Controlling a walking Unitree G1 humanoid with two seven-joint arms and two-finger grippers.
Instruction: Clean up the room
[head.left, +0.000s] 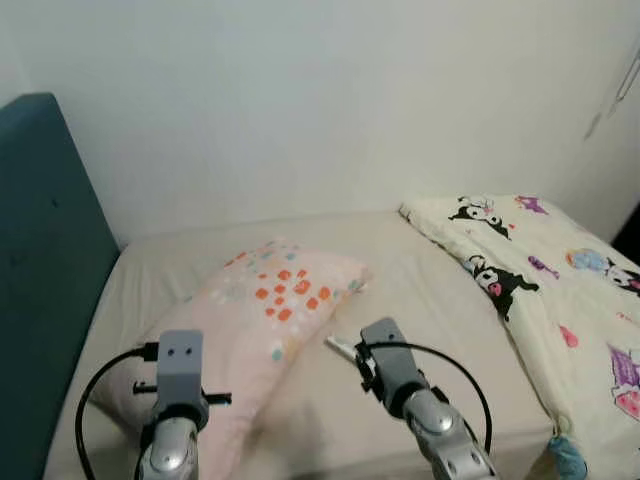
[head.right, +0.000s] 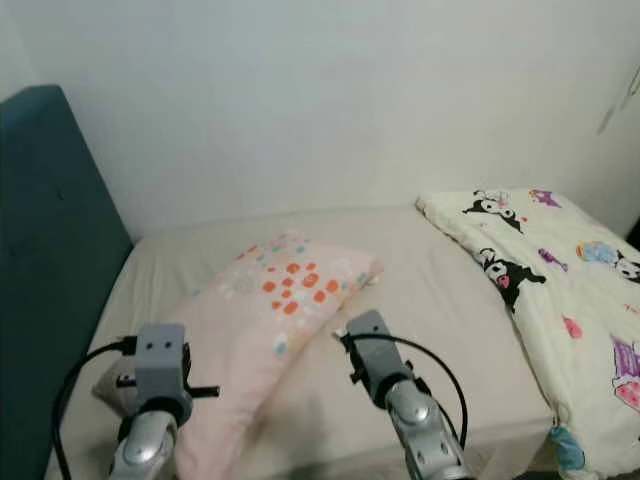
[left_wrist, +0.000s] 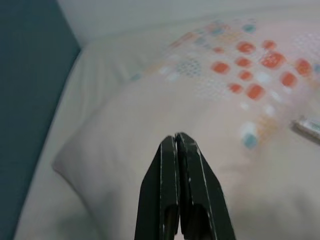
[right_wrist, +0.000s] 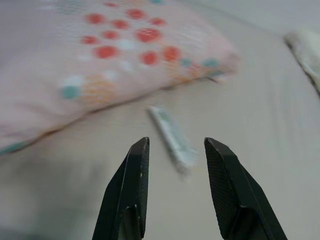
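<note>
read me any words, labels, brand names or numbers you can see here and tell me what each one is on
None can be read.
The small pale tube on the bed sheet, just ahead of the open right claw: too blurred to tell if it carries any print.
The blanket has cartoon character pictures, no legible words.
The pillow, under the shut left claw, has only coloured dots.

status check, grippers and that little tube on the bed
Right gripper open, lined up just short of the small white tube on the mattress. Left gripper shut, over the pink pillow. Pillow edge beside tube, not touching.
</note>
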